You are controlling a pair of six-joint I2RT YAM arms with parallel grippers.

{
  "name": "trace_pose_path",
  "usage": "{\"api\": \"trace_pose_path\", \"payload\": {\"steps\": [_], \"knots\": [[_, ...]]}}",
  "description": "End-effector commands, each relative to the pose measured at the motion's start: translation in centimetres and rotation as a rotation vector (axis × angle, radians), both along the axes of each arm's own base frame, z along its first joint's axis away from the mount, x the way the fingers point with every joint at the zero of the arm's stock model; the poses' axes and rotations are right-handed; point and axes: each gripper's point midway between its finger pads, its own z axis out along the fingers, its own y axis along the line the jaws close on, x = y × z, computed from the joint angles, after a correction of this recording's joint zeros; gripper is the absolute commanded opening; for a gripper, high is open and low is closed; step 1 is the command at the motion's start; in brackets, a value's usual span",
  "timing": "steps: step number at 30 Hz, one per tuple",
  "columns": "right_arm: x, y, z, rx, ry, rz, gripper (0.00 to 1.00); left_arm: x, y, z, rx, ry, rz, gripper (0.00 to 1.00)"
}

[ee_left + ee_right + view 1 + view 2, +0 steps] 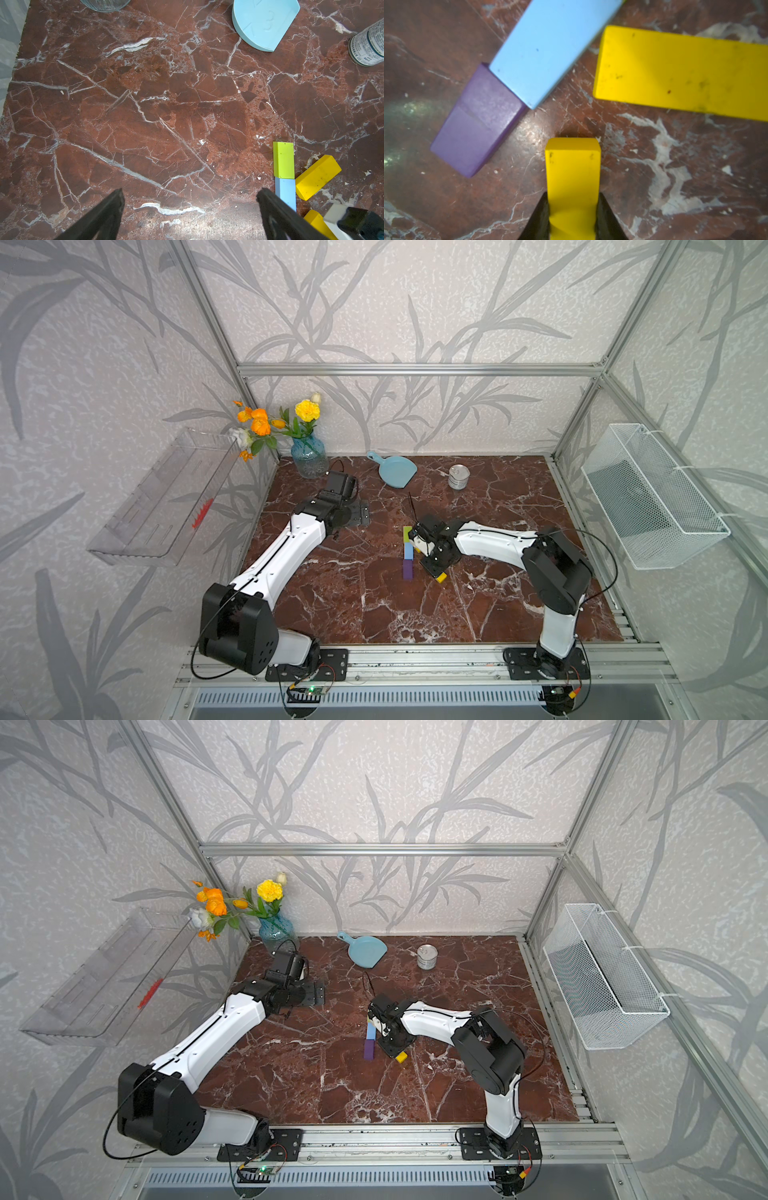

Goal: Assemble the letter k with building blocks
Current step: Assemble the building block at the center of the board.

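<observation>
In both top views a lime green block [407,531], a light blue block [408,551] and a purple block [408,570] lie end to end in a straight stroke mid-table. The right wrist view shows my right gripper [573,199] shut on a yellow bar [573,166], just above the table beside the purple block [477,124] and the blue block [548,47]. The bar's end [441,577] pokes out under that gripper. A second yellow bar [316,176] lies slanted against the green-blue joint. My left gripper [190,197] is open over bare marble, left of the stroke.
A light blue dustpan [397,470] and a silver tin can [459,477] stand near the back wall. A glass vase of flowers [308,456] is in the back left corner. A wire basket [652,497] and a clear tray [166,497] hang on the side walls.
</observation>
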Motion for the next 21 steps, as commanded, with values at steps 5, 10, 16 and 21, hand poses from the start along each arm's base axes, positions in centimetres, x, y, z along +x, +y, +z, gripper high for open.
{"api": "trace_pose_path", "payload": {"steps": [5,10,16,21], "knots": [[0.38,1.06,-0.05,-0.010,0.016,0.022,0.00,-0.41,0.24,0.74,-0.012,-0.017,-0.004,1.00],[0.47,1.40,-0.29,-0.014,0.027,0.026,0.00,-0.43,0.35,0.86,-0.011,-0.021,-0.001,1.00],[0.40,1.59,-0.43,-0.017,0.029,0.030,0.00,-0.44,0.38,0.90,-0.011,-0.023,0.001,1.00],[0.47,1.63,-0.63,-0.024,0.033,0.030,0.00,-0.44,0.43,0.95,-0.012,-0.025,0.002,1.00]]}}
